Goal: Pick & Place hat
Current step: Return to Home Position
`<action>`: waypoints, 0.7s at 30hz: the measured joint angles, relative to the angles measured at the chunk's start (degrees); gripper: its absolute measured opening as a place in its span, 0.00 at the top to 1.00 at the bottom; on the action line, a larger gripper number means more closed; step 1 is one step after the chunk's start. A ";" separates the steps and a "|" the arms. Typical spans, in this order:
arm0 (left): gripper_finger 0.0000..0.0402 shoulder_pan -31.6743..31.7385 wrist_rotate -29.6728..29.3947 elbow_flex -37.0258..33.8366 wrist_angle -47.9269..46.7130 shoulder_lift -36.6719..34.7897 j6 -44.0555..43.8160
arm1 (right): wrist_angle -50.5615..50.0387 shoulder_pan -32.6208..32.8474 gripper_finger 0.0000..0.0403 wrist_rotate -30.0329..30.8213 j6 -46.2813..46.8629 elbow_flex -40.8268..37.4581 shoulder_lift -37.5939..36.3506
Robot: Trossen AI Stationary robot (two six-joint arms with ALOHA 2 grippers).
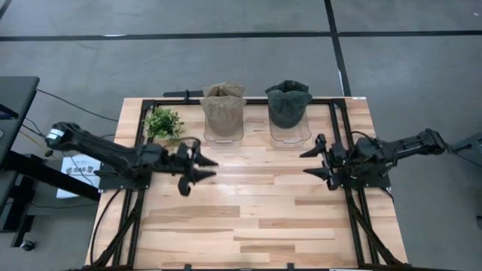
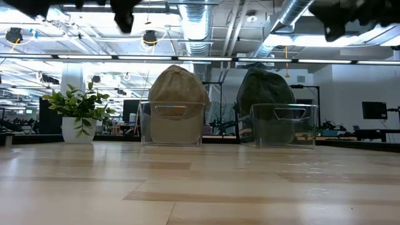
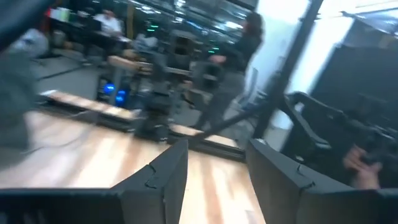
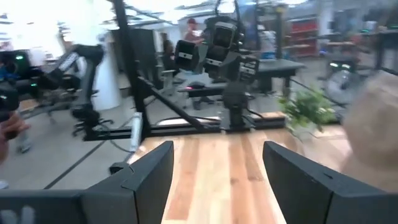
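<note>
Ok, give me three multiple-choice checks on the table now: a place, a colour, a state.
1. The potted plant stands: A) beside the left bin, B) between the bins, C) on the floor.
2. The cap in the right bin is: A) brown, B) dark, C) white.
3. The left gripper and right gripper are: A) both open, empty, B) both shut on caps, C) one open, one shut.
Answers: 1 A, it sits just outside that bin; 2 B, dark fabric, unlike the brown cap alongside; 3 A, fingers spread, nothing between.

The left gripper (image 1: 214, 168) and right gripper (image 1: 304, 163) are held open, raised, facing inward from the table's (image 1: 263, 222) side edges.
</note>
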 joint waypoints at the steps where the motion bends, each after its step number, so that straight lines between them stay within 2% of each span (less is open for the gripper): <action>1: 0.60 1.31 0.02 -1.88 0.02 -1.80 -0.31 | -0.21 0.79 0.40 2.06 0.09 -0.99 -0.96; 6: 0.60 3.59 -0.14 -14.10 9.76 -8.83 -2.58 | -0.33 4.43 0.40 5.72 0.07 -5.82 -6.59; 11: 0.60 3.13 -1.00 -25.84 23.74 -10.40 -2.69 | -0.79 7.33 0.40 11.57 0.59 -11.11 -12.65; 16: 0.60 2.50 -2.55 -26.33 22.37 -8.86 -1.56 | -0.97 9.35 0.40 20.97 1.63 -16.22 -17.53; 21: 0.60 2.48 -1.06 -26.33 22.22 -7.82 -0.41 | -2.85 11.14 0.40 22.25 2.02 -16.59 -18.67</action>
